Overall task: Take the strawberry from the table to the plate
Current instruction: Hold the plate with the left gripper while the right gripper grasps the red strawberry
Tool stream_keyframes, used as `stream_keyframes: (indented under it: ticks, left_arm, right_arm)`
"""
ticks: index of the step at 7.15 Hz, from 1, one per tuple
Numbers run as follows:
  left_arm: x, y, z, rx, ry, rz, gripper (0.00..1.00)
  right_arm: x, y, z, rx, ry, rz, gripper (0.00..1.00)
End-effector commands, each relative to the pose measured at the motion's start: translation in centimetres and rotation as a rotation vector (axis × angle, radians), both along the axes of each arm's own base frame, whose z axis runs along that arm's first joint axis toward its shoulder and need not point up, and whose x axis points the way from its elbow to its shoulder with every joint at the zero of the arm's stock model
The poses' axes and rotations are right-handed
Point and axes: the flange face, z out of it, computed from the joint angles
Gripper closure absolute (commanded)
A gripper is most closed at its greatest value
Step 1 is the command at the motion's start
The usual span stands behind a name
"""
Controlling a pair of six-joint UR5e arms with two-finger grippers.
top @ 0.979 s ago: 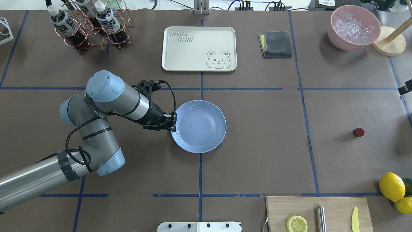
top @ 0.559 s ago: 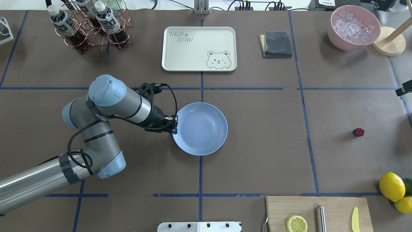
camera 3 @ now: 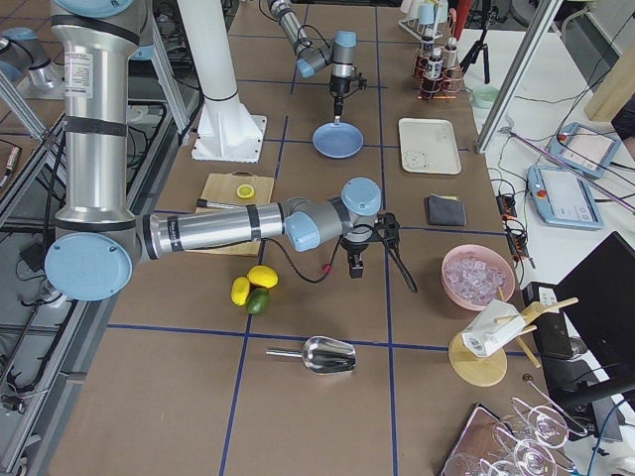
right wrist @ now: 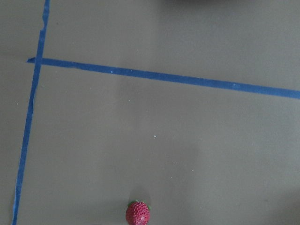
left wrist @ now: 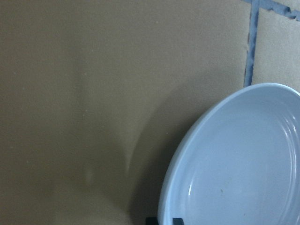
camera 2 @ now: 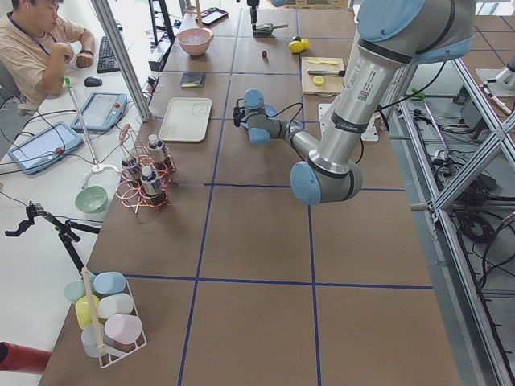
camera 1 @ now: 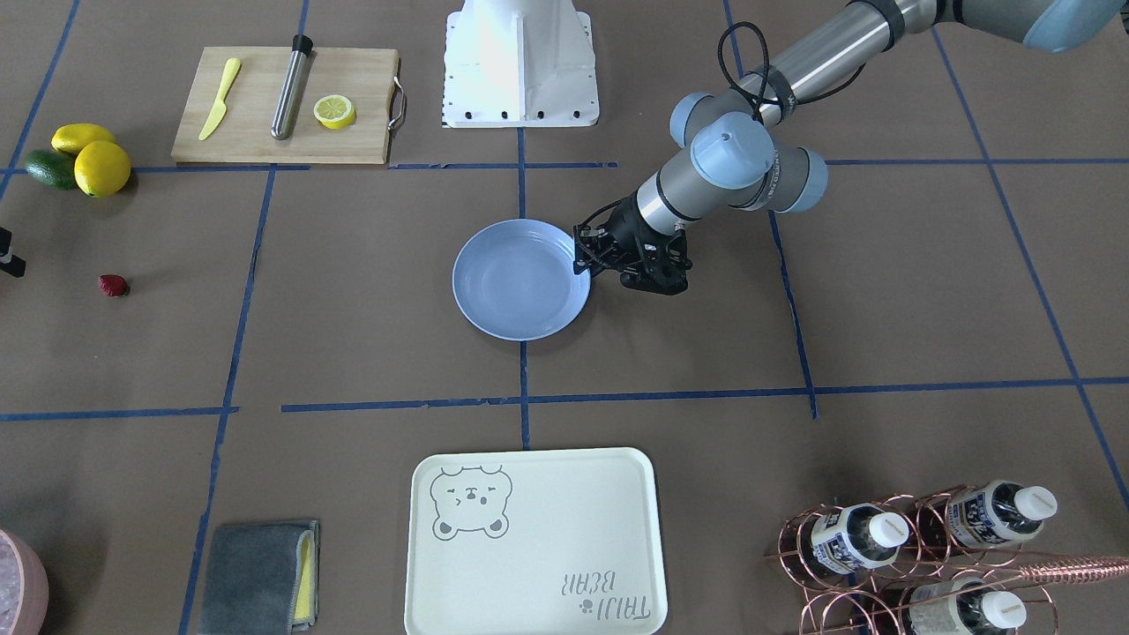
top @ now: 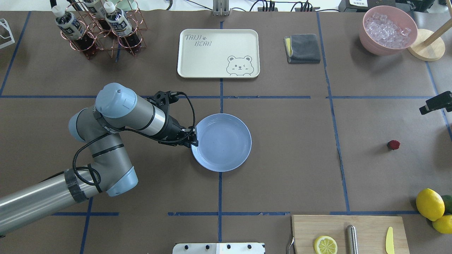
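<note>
Right gripper (top: 434, 103) cut off at overhead edge; jaws perhaps hidden.

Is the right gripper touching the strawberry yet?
Apart. The overhead view shows a stretch of bare table between the right gripper and the strawberry.

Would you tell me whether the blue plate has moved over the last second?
Yes. The plate slid slightly rightward and downward in the overhead view, away from the blue tape line above it.
</note>
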Motion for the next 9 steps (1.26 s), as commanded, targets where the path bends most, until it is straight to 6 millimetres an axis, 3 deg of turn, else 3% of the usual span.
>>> stream_keyframes:
  ticks: [1, 3, 4, 8, 9]
  left_arm:
    - [-0.5, -0.1, -0.4, 0.009, 0.016, -0.005, 0.35]
    - [-0.7, -0.2, -0.7, 0.013, 0.020, -0.007, 0.35]
    - [-0.7, -0.1, -0.8, 0.012, 0.021, -0.008, 0.34]
    - [-0.8, -0.1, -0.5, 0.012, 0.019, -0.008, 0.33]
    - [-0.8, -0.1, -0.4, 0.010, 0.016, -0.008, 0.33]
  right_arm:
    - [-1.9, 3.8, 1.4, 0.050, 0.026, 0.024, 0.00]
    - [-7.8, 6.6, 3.6, 0.036, 0.005, 0.119, 0.00]
    - [-8.7, 7.0, 4.9, 0.030, 0.009, 0.120, 0.00]
    - [-11.7, 7.5, 5.1, -0.006, 0.036, 0.141, 0.01]
    - [-12.7, 6.5, 5.3, 0.006, 0.046, 0.148, 0.02]
